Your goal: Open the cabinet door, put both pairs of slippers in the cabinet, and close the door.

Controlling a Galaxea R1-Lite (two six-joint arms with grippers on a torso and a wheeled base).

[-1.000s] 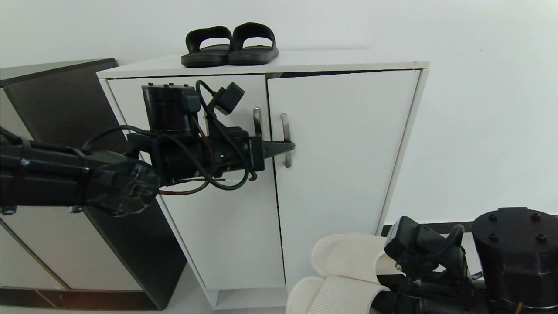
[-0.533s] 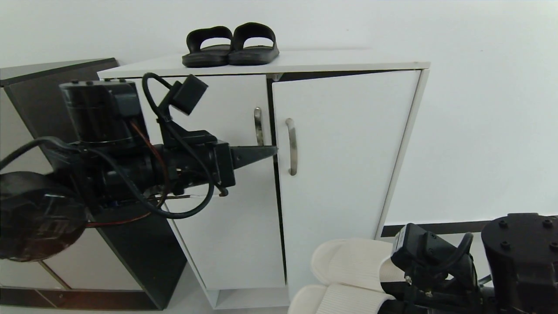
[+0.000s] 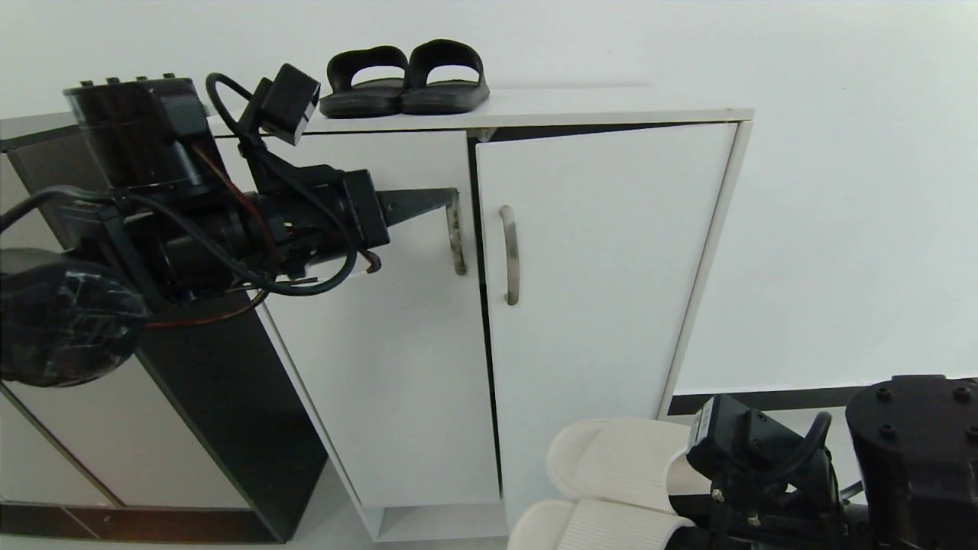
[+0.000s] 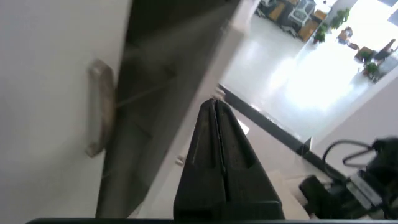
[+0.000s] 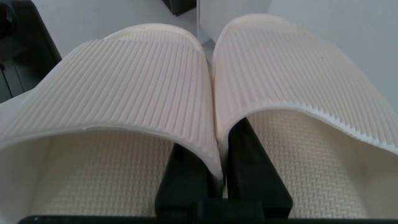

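The white cabinet (image 3: pixel 611 111) stands against a white wall (image 3: pixel 840 229). It has two doors. The right door (image 3: pixel 603 305) is partly open, with a dark gap along its top and down the middle where the doors meet. The left door (image 3: pixel 397 367) looks shut. Each door has a long metal handle by the middle: the left handle (image 3: pixel 457 241) and the right handle (image 3: pixel 509 256).

A pair of black slippers (image 3: pixel 405 80) sits on top of the cabinet, side by side, toes pointing to the wall.

The other pair, the white slippers (image 3: pixel 611 473), is low down in front of the right door. The right gripper (image 5: pixel 219 168) holds them. Its fingers (image 5: pixel 186 177) go inside the two slippers and squeeze their inner sides together, so both are held as one bunch.

The left gripper (image 3: pixel 447 200) is up high in front of the left door. Its fingers (image 4: pixel 205 143) are pressed flat together with nothing between them. The tip is right by the top end of the left handle — I cannot tell if it touches.

A dark cabinet (image 3: pixel 229 397) stands just beside the white one, on its left.
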